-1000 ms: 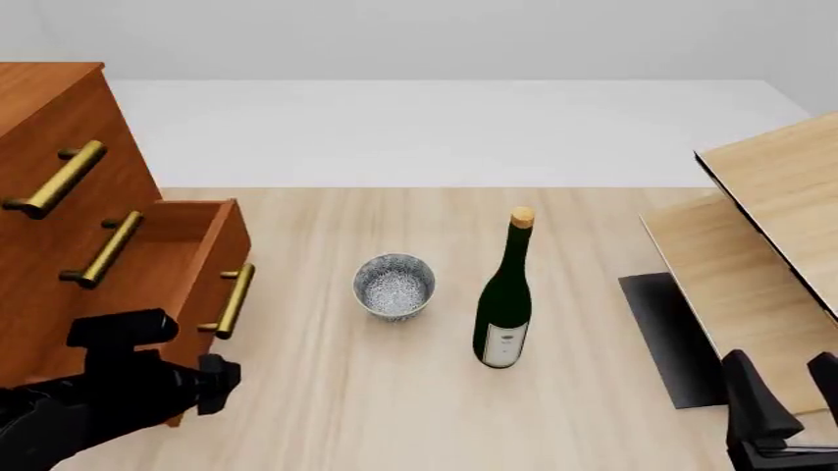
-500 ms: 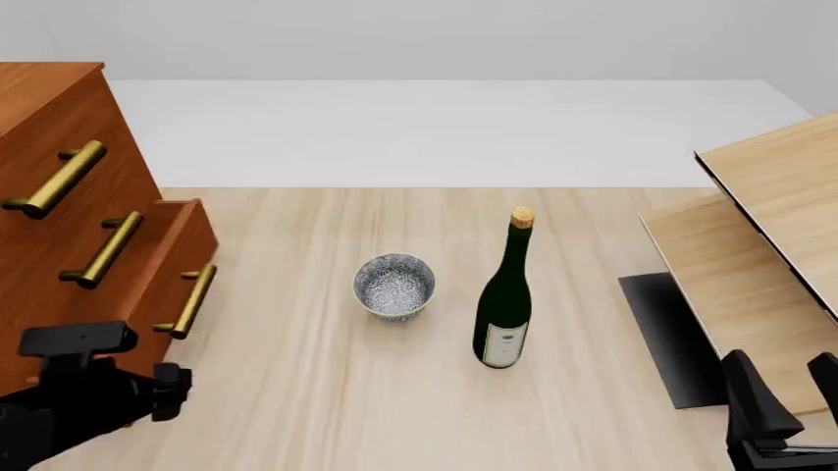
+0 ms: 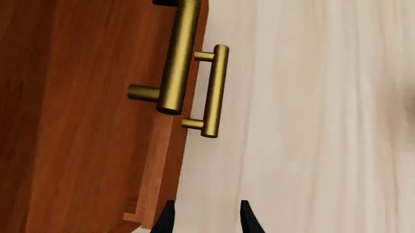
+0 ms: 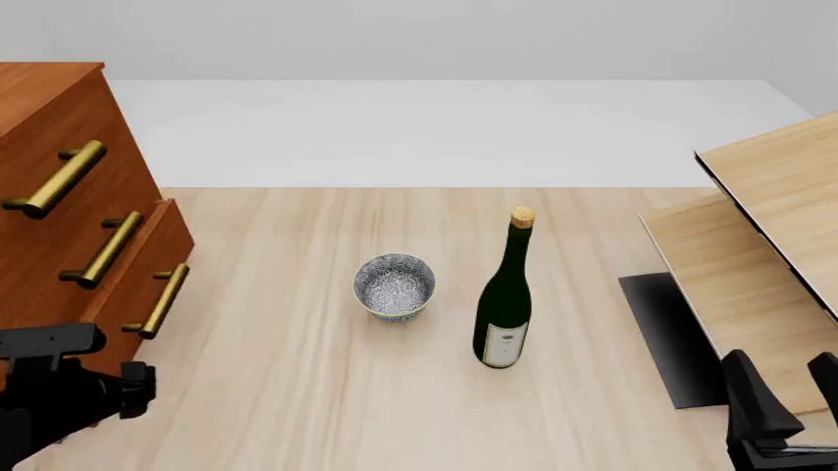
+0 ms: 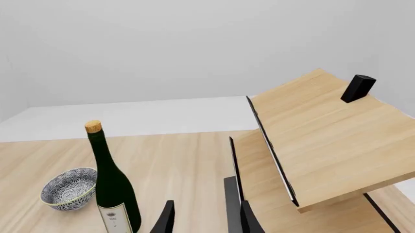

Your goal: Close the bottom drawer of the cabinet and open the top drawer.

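Cabinet: the tall reddish-brown wooden cabinet (image 4: 59, 196) of three stacked drawers stands at the left edge of the pale wood-grain surface (image 4: 392, 392), well apart from the dark green glass bottle (image 4: 503, 304).
Bottom drawer: the lowest reddish-brown drawer (image 4: 137, 289) with its brass bar handle (image 4: 157, 301) juts slightly forward of the cabinet front, not flush with the middle drawer above it; in the left wrist view a narrow step shows along its edge (image 3: 172, 160).
Top drawer: the uppermost reddish-brown drawer (image 4: 66, 147) with a brass bar handle (image 4: 55, 179) sits flush in the cabinet.
Left gripper: the black left gripper (image 3: 204, 218) hangs just off the bottom drawer's front, low beside the cabinet; its fingers (image 3: 165, 221) stand apart with nothing between them.
Right gripper: the black right gripper (image 5: 202, 218) sits well right of the bottle, far from the cabinet, near the pale light-wood furniture (image 4: 759, 235); its fingers (image 5: 246, 218) are spread and empty.
Bowl: a blue-and-white patterned ceramic bowl (image 4: 394, 286) rests between cabinet and bottle, nearer the bottle.
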You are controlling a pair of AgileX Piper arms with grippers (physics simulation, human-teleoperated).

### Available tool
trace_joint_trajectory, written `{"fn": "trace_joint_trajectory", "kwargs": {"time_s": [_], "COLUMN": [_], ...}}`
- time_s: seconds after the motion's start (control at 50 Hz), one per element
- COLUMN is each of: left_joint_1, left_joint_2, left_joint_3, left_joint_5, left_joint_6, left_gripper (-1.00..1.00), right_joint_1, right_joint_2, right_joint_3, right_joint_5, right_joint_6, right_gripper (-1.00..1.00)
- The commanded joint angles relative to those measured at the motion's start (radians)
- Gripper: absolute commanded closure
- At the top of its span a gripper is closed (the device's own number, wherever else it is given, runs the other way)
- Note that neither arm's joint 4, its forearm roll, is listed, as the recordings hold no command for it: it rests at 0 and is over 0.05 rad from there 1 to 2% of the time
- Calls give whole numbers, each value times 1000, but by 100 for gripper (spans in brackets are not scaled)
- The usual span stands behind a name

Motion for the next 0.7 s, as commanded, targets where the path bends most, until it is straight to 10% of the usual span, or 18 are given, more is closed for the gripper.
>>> {"fn": "trace_joint_trajectory", "kwargs": {"time_s": [0.02,0.7], "left_joint_1": [66,181], "left_joint_2": [18,-8], "left_joint_3": [4,22], "left_joint_5": [-41,-55], "left_joint_6": [44,138], "left_gripper": [-100,-100], "right_joint_1": [-2,3], "right_joint_2": [3,-8], "right_joint_3": [0,0], "right_joint_5": [-3,7], "right_joint_6": [1,-2], "right_gripper": [-100,-100]}}
